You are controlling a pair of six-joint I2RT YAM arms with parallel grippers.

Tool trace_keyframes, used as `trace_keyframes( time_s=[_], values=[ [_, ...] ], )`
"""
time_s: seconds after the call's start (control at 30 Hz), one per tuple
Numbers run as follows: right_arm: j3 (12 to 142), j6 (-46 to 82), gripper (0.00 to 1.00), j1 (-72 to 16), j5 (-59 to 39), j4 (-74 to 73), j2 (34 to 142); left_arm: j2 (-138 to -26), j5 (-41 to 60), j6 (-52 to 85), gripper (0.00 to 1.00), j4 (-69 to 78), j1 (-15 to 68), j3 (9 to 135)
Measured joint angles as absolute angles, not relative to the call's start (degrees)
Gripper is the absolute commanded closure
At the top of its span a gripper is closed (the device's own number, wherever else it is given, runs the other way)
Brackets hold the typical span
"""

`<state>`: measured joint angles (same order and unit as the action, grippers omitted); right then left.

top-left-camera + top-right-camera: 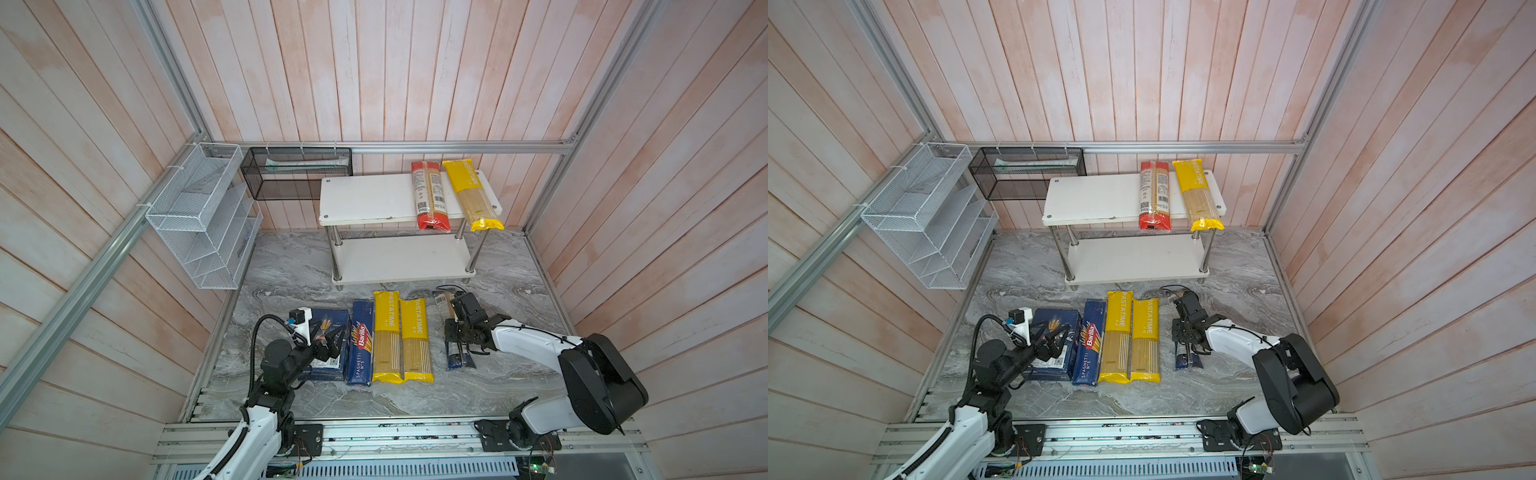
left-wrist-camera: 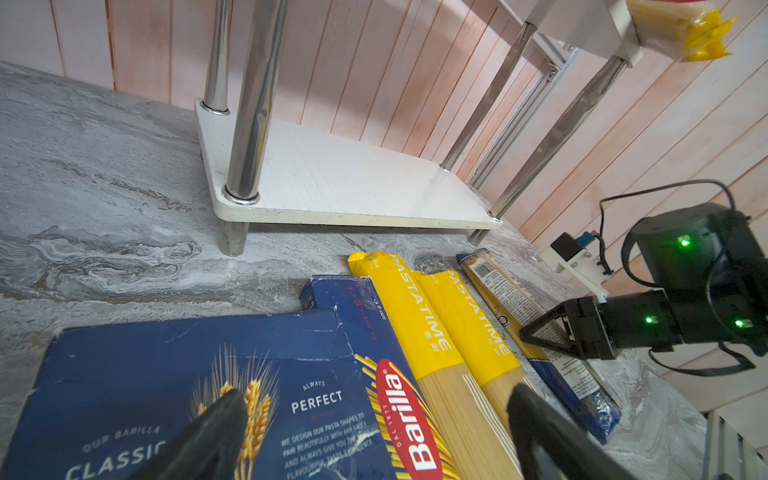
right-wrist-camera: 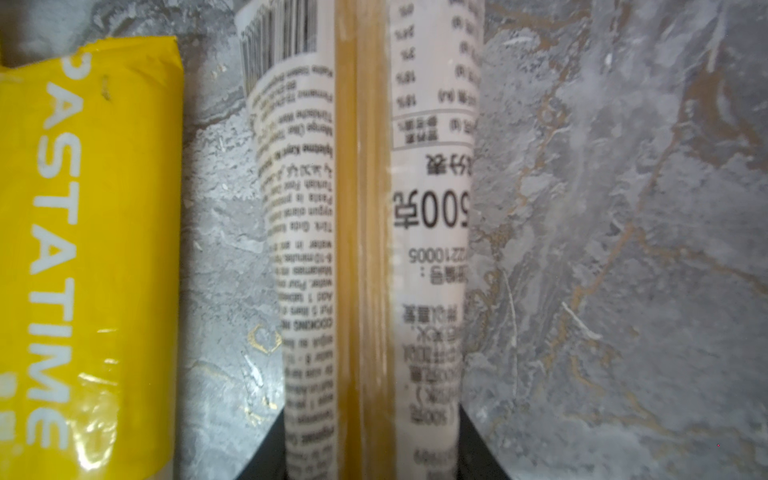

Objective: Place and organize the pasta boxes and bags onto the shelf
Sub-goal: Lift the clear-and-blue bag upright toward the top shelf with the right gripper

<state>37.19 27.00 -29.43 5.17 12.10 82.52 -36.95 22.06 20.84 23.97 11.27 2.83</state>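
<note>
Right wrist view: we see the right gripper [image 3: 372, 419] pinching the dark blue and clear spaghetti bag [image 3: 365, 208], with a black finger pressed against each long side of its white label. The bag lies flat on the grey marble table [image 3: 623, 249], a strip of bare marble apart from the nearest yellow PASTATIME bag [image 3: 83, 249].

In both top views that yellow bag lies side by side with, and touching, a second yellow PASTATIME bag [image 1: 386, 336]. Next in the row comes the narrow Barilla SPAGHETTI n.5 box [image 1: 360, 349], then the wide Barilla box [image 2: 145, 374].

In the left wrist view we see the left gripper [image 2: 374, 399] with its fingers spread wide, hanging over the wide box. It does not touch the box.

Behind the row stands the shelf [image 1: 365, 199]. On the right end of its top board lie the red spaghetti bag [image 1: 430, 195] and a third yellow PASTATIME bag [image 1: 473, 195], side by side, both overhanging the front edge.

On the walls at far left hang a white wire rack [image 1: 199, 216] and a black mesh basket [image 1: 291, 174].
</note>
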Motion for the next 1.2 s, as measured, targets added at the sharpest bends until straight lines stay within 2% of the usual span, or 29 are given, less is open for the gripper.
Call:
trace_keyframes(
  time_s=[0.43, 0.77, 0.9, 1.2],
  values=[
    [36.4, 28.7, 0.8, -30.1, 0.6, 18.0, 76.4, -37.0, 22.1, 20.8, 0.0, 24.0, 11.3, 2.8],
    [40.9, 31.5, 0.86, -32.3, -2.2, 23.4, 68.7, -37.0, 22.1, 20.8, 0.0, 24.0, 11.3, 2.8],
    [44.7, 32.4, 0.87, -33.6, -2.0, 25.7, 67.7, -37.0, 22.1, 20.8, 0.0, 24.0, 11.3, 2.8],
    [59.4, 32.8, 0.87, -43.7, -1.3, 32.0, 69.6, -37.0, 22.1, 20.8, 0.0, 24.0, 11.3, 2.8]
  ],
)
